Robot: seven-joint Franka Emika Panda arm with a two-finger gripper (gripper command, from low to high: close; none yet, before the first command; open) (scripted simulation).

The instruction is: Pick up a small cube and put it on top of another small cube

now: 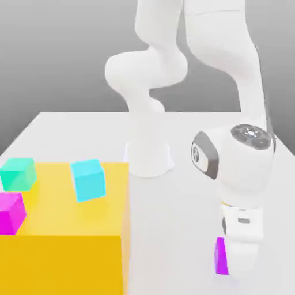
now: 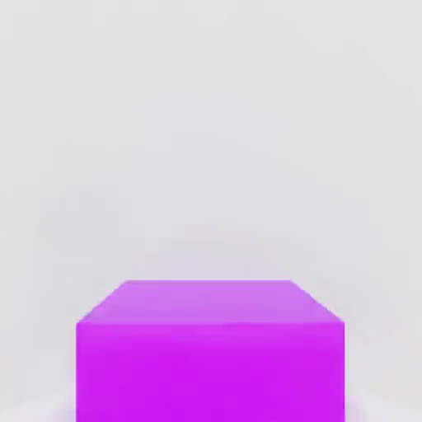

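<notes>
- As your Panda arm reaches down at the exterior view's right, its gripper is closed on the small violet cube, one finger hiding much of it.
- Seen from your hand view, that same cube shows its flat top and one bright side, set squarely before the camera.
- To the exterior view's left, you have the large yellow block, well apart from the gripper and cut off by the picture's edge.
- Atop the block, nearest you, sits the magenta cube, partly out of the picture.
- Just behind it, you see the green cube, also on the yellow top.
- Near the block's far edge, the cyan cube rests slightly turned, apart from its two neighbors.
- Farther back, you find the robot's white base standing on the pale table, before a gray backdrop.
</notes>
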